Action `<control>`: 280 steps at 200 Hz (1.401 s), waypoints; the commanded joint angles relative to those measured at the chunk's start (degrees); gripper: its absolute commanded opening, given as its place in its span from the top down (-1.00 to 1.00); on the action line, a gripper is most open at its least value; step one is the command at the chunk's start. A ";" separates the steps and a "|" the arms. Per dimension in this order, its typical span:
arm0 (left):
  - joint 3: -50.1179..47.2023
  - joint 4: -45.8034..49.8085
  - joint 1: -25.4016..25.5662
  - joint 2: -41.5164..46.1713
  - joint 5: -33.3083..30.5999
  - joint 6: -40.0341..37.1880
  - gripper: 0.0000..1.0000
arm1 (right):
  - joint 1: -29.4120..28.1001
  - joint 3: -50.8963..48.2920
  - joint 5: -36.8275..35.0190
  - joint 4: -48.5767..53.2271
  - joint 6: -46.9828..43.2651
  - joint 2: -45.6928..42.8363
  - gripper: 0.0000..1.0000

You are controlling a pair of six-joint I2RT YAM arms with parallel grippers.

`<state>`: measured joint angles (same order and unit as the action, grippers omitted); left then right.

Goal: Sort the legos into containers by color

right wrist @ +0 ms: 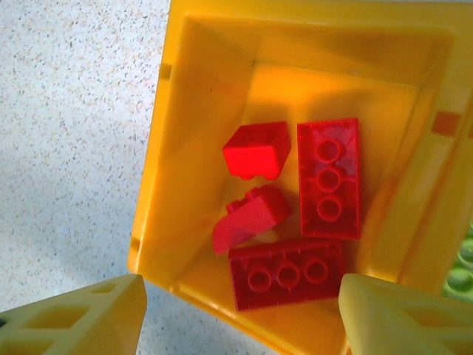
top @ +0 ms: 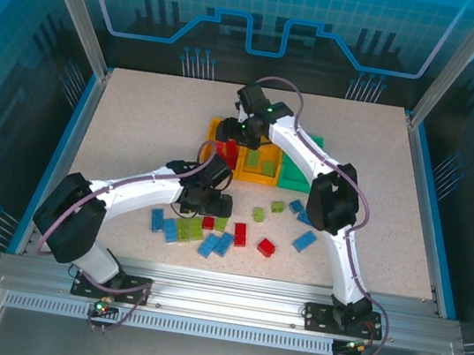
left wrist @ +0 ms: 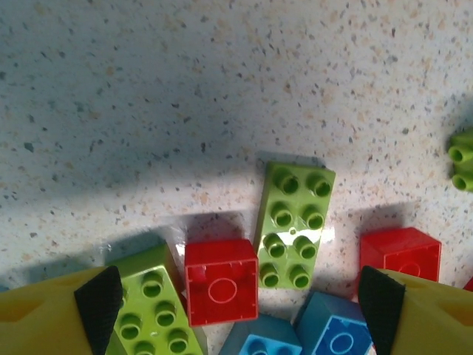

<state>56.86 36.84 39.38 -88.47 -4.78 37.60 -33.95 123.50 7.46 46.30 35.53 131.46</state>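
My left gripper (left wrist: 240, 303) hangs open low over a cluster of legos on the table. An upside-down red brick (left wrist: 222, 281) lies between its fingers (left wrist: 100, 297), untouched. A long light green brick (left wrist: 294, 225), another green one (left wrist: 151, 310) and blue bricks (left wrist: 332, 333) crowd around it. My right gripper (right wrist: 240, 314) is open above the left orange-yellow container (right wrist: 192, 185), with nothing between its fingers. Several red bricks (right wrist: 329, 177) lie inside that container. From above, the left gripper (top: 211, 202) is over the brick pile and the right gripper (top: 234, 137) over the containers (top: 260, 170).
Loose bricks are scattered across the near middle of the table: blue (top: 304, 240), red (top: 266, 247) and green (top: 277, 207). The bright green bin (top: 298, 176) is the right end of the row. The right arm (top: 332, 201) arches over the table's right half.
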 commanded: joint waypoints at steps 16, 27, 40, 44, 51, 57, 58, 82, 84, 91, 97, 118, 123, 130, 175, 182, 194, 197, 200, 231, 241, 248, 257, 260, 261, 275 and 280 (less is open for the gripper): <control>0.63 2.79 2.66 -0.48 -0.28 2.61 -0.62 | 1.15 -8.30 0.03 -0.71 -1.69 -10.18 -0.46; 0.39 2.78 3.24 -0.76 -0.41 3.02 -0.56 | 1.64 -11.23 -0.17 -1.57 -1.56 -12.00 -0.46; 0.44 2.82 4.03 -1.04 -0.68 3.24 -0.51 | 2.33 -14.47 -0.25 -2.54 -1.42 -13.92 -0.46; 0.53 2.84 4.21 -1.18 -0.65 3.28 -0.50 | 2.52 -15.31 -0.22 -2.80 -1.42 -14.46 -0.46; 0.57 2.82 4.58 -1.43 -0.80 3.27 -0.48 | 2.87 -16.83 -0.26 -3.21 -1.35 -15.32 -0.46; 0.70 2.79 4.65 -1.68 -0.85 3.26 -0.46 | 3.21 -17.98 -0.34 -3.53 -1.34 -16.12 -0.46; 0.70 2.80 4.70 -1.74 -0.85 3.26 -0.46 | 3.29 -18.14 -0.30 -3.52 -1.30 -16.22 -0.46; 0.97 2.89 4.80 -3.08 -1.35 3.23 -0.39 | 4.48 -21.62 -0.43 -4.25 -1.04 -18.60 -0.47; 1.08 3.02 4.76 -3.17 -1.44 3.26 -0.39 | 4.57 -21.81 -0.46 -4.26 -1.07 -18.78 -0.47; 1.14 3.19 4.76 -3.45 -1.74 3.33 -0.38 | 4.84 -22.66 -0.59 -4.36 -1.08 -19.53 -0.47; 1.15 3.36 4.78 -3.65 -2.03 3.56 -0.38 | 5.08 -23.46 -0.67 -4.46 -1.08 -20.11 -0.47; 1.14 3.25 4.77 -3.82 -2.60 4.32 -0.38 | 5.72 -26.01 -1.21 -4.91 -1.30 -22.22 -0.48; 1.15 3.24 4.79 -3.93 -2.74 4.40 -0.39 | 5.91 -26.62 -1.35 -4.98 -1.40 -22.63 -0.48; 1.23 3.24 4.75 -4.03 -2.85 4.57 -0.39 | 6.07 -27.36 -1.40 -5.04 -1.37 -23.18 -0.47; 1.94 3.28 4.75 -5.78 -2.87 4.69 -0.38 | 7.04 -31.65 -1.84 -5.60 -1.61 -25.73 -0.48; 2.07 3.24 4.80 -6.08 -2.87 4.67 -0.37 | 7.10 -32.15 -1.81 -5.68 -1.62 -26.00 -0.48; 2.29 3.13 4.75 -6.52 -2.96 4.60 -0.34 | 7.32 -32.89 -1.93 -5.79 -1.47 -26.48 -0.49; 2.36 3.07 4.77 -6.62 -3.00 4.63 -0.33 | 7.42 -33.03 -1.93 -5.79 -1.45 -26.57 -0.48; 2.36 3.06 4.75 -6.71 -3.00 4.59 -0.33 | 7.41 -33.11 -1.93 -5.89 -1.46 -26.72 -0.49; 2.77 2.47 4.75 -7.62 -3.05 4.76 -0.24 | 7.92 -34.32 -2.09 -5.94 -1.43 -27.46 -0.49; 3.02 2.50 4.79 -7.98 -3.09 4.80 -0.20 | 7.99 -34.70 -2.10 -6.01 -1.40 -27.60 -0.49; 3.20 2.41 4.79 -8.28 -3.12 4.76 -0.16 | 8.03 -34.93 -2.10 -5.96 -1.48 -27.74 -0.49; 3.67 2.52 4.66 -8.76 -3.13 4.80 -0.12 | 8.11 -35.29 -2.14 -6.03 -1.49 -27.80 -0.49; 3.80 2.49 4.66 -8.86 -3.19 4.76 -0.10 | 8.11 -35.45 -2.18 -6.03 -1.51 -27.86 -0.49; 3.84 2.51 4.66 -8.89 -3.21 4.76 -0.10 | 8.11 -35.49 -2.19 -6.04 -1.51 -27.94 -0.49; 4.46 2.78 4.73 -9.67 -3.22 4.68 -0.01 | 8.29 -35.94 -2.21 -6.10 -1.47 -28.21 -0.50; 4.64 2.73 4.66 -9.92 -3.24 4.74 0.02 | 8.32 -36.18 -2.24 -6.14 -1.50 -28.34 -0.50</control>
<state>59.27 38.70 43.90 -96.82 -7.31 42.02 -26.55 88.60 6.00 40.42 34.61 106.04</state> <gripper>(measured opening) 0.521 0.747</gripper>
